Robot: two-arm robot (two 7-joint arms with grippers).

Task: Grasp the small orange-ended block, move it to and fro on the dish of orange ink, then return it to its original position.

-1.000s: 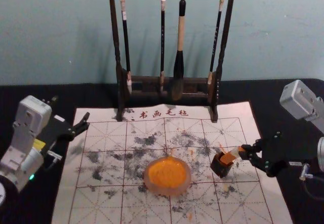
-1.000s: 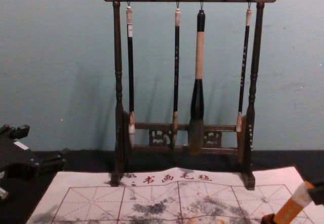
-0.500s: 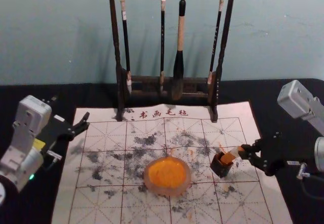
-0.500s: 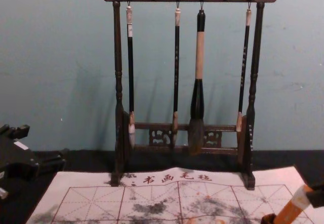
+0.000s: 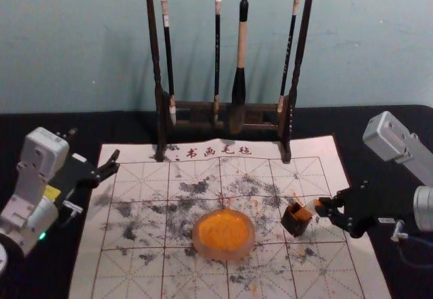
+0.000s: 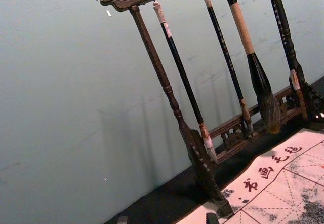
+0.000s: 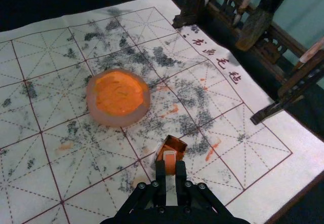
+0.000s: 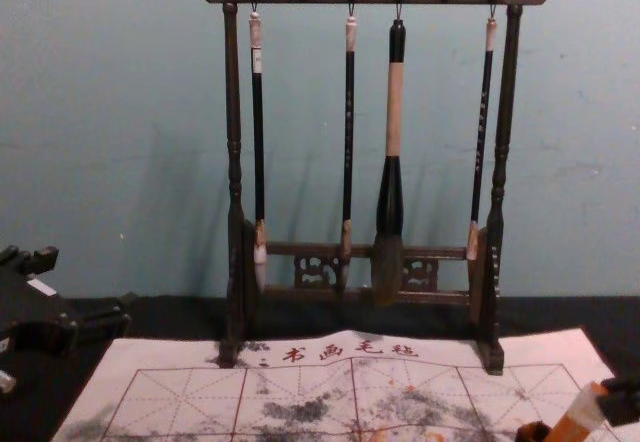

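Orange ink filled the round dish (image 5: pixel 224 235) nearest my head camera; beyond it, I had the small block (image 7: pixel 169 157) in the right gripper (image 7: pixel 170 167).
The block leaned in the small brown open box (image 5: pixel 295 220), its orange end down inside, and my right fingers were grasping the upper end from both sides. I judged it light and stiff, perhaps slippery if ink had crept up, so that upper part was the place to hold, squarely and only moderately firmly; a sideways pull might have tipped the box. Farther off, the left gripper (image 5: pixel 116 162) idled at the mat's left edge, fingers spread, holding nothing. Farthest stood the wooden brush rack (image 5: pixel 223 107).
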